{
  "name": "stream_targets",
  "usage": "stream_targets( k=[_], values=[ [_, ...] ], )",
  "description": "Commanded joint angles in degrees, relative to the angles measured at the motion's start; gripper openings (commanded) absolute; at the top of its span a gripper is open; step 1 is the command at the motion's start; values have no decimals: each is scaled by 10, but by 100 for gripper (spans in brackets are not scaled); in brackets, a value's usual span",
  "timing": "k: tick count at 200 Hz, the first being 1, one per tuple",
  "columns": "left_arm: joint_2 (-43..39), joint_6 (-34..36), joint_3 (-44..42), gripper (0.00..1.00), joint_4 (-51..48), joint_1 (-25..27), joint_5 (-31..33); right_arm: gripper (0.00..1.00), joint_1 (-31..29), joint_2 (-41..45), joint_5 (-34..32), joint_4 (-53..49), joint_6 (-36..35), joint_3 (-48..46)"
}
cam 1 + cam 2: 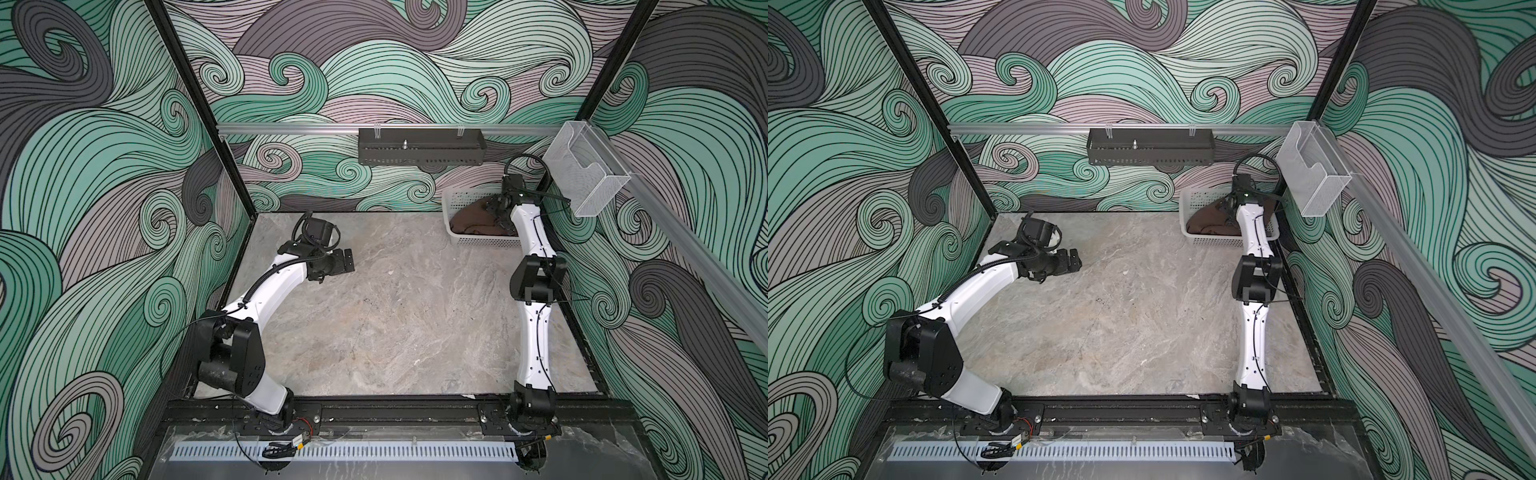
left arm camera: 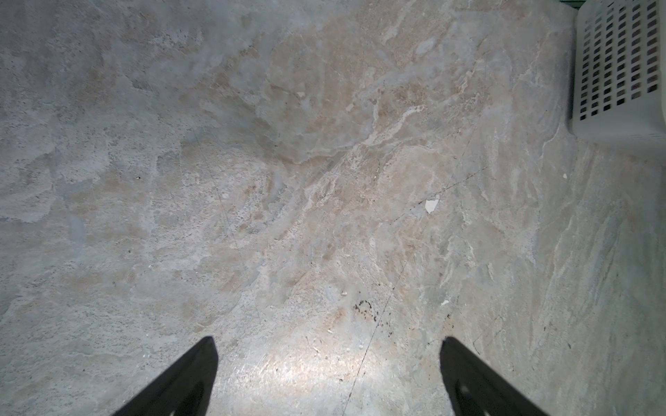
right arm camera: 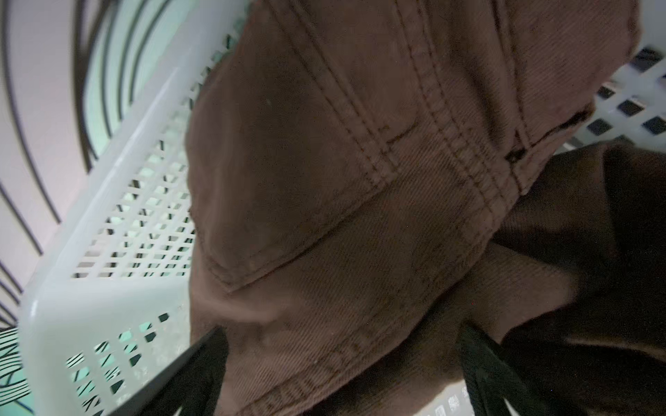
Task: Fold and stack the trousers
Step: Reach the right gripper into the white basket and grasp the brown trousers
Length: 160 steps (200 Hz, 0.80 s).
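Grey marble-look tabletop [image 1: 395, 311], wave-print walls [image 1: 104, 166] on 3 sides — L gripper [image 2: 326, 342] fingers apart over it, R gripper [image 3: 340, 329] fingers apart at trousers [image 3: 324, 180] in basket [image 1: 451, 208].

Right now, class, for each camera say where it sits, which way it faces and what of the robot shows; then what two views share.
Top views: high at the front, looking down on the table, left arm and right arm showing.
Left wrist: faces down at the table; open left gripper shows.
Right wrist: over the basket, close on the trousers; open right gripper shows.
Shared: both wrist views catch the basket.
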State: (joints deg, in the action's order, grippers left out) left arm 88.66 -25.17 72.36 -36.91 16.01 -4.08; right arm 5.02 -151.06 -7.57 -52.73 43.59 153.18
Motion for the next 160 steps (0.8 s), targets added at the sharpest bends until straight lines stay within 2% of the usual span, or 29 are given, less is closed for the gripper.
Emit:
stream_targets(
  k=[1, 25, 37, 54, 80, 96, 104, 140, 160],
  values=[
    [0, -8, 24, 99, -24, 6, 0, 99, 8, -50, -7, -30, 18, 41],
    [-1, -7, 28, 99, -28, 7, 4, 99, 9, -75, 2, 21, 33, 39],
    [-1, -5, 30, 99, -30, 7, 4, 90, 11, -79, 7, 57, 39, 27],
    [-5, -5, 31, 98, -30, 8, 5, 73, 12, -82, 16, 95, 50, 19],
    [-14, -4, 30, 97, -29, 9, 6, 29, 12, -69, 33, 139, 64, 16],
    [-25, -3, 31, 96, -27, 10, 7, 8, 13, -40, 40, 156, 67, 1],
    [-32, -3, 32, 95, -26, 9, 8, 2, 12, -17, 48, 166, 69, -14],
    [-77, 1, 38, 91, -35, 10, 13, 0, 3, 140, 61, 214, 64, -123],
    [-117, -3, 33, 85, -40, 9, 18, 0, -5, 232, 51, 228, 48, -182]
  ],
)
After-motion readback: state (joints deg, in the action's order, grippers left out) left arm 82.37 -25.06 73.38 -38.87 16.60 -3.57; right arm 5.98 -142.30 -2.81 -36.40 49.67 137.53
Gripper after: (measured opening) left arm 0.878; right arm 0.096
